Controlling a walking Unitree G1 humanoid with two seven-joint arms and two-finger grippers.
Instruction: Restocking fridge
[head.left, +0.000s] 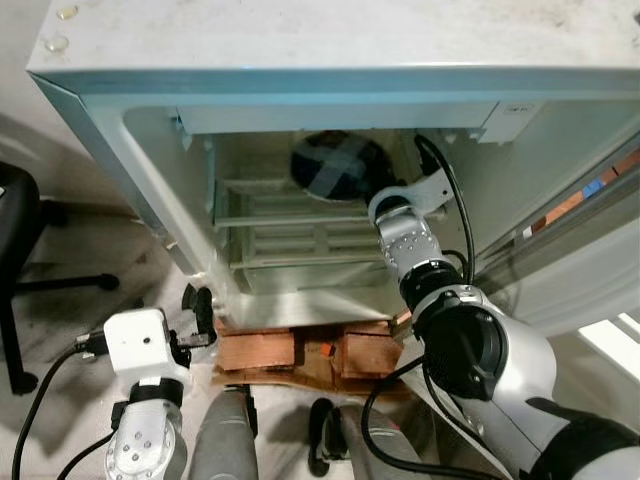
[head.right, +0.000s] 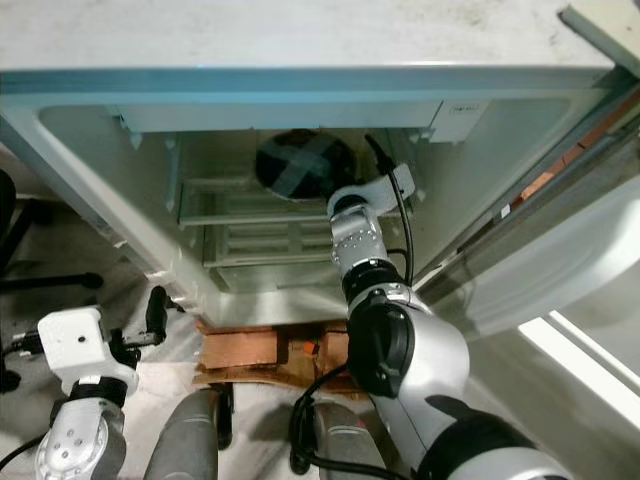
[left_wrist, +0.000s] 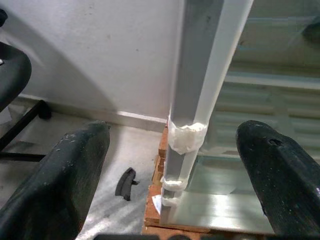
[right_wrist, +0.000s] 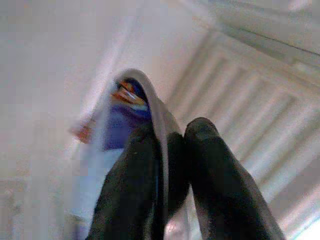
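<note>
The small white fridge stands open in front of me. My right arm reaches inside at the height of the upper wire shelf. My right gripper is shut on the edge of a dark blue and white packet. A separate dark round shape is at the back of the upper compartment. My left gripper is open and low, just outside the fridge's left front edge, with nothing between its fingers.
The fridge rests on red bricks. Its door hangs open on the right. A black office chair stands at the left. A small black piece lies on the floor beside the bricks.
</note>
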